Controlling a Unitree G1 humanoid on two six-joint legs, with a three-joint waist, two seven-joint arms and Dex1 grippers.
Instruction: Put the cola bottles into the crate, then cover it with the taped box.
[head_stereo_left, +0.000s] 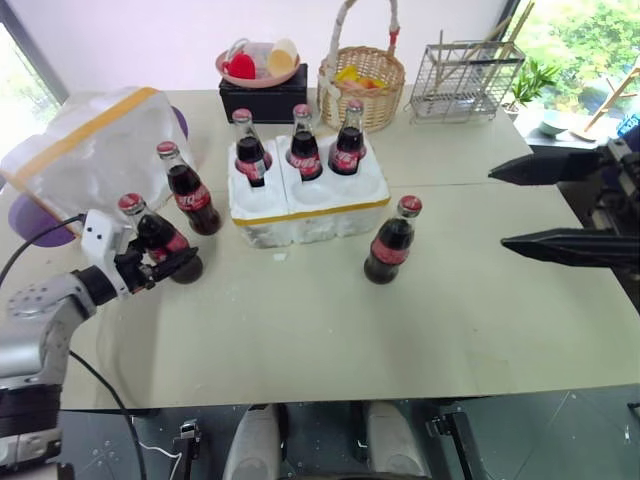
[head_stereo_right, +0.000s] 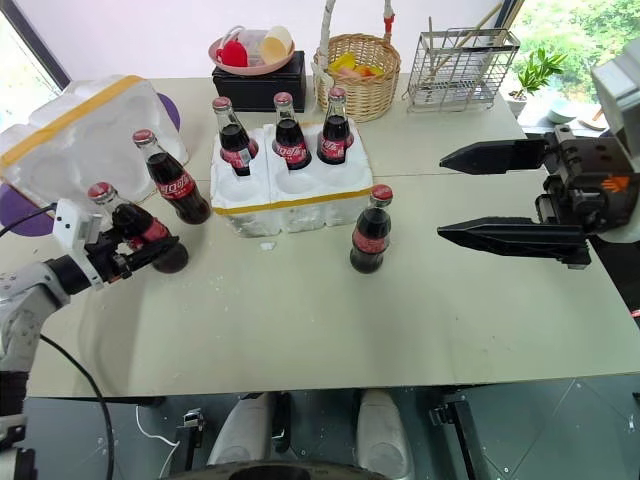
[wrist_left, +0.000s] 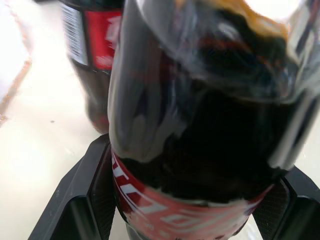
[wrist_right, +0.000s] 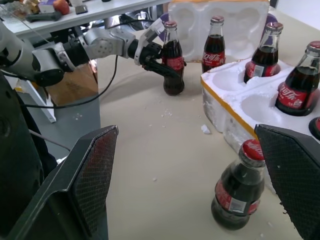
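Left eye view: the counter (head_stereo_left: 330, 330) has a wide bare stretch along its near edge and to the right. The crate (head_stereo_left: 305, 205) sits at mid-counter with three cola bottles (head_stereo_left: 305, 150) upright in its back wells; the front wells hold none. One bottle (head_stereo_left: 392, 242) stands alone just right of the crate's front corner. Two more stand to the crate's left: one (head_stereo_left: 187, 190) free, the near-left bottle (head_stereo_left: 160, 238) between the fingers of the left gripper (head_stereo_left: 165, 262), which are set round its lower body. The taped box (head_stereo_left: 90, 150) lies tilted at the far left edge. Along the back edge are a wicker basket (head_stereo_left: 362, 85), a wire rack (head_stereo_left: 465, 80) and a pink dish (head_stereo_left: 258, 62) on a black box (head_stereo_left: 265, 102).

Right eye view: the right gripper (head_stereo_right: 500, 195) hangs over the right side, fingers spread wide and holding nothing, well apart from the lone bottle.

Left wrist view: the dark bottle stands between both fingers (wrist_left: 85, 195), which lie against its red label.

Right wrist view: the lone bottle stands between the spread fingers (wrist_right: 80, 175) but beyond them, untouched; the taped box's hollow side faces this way.
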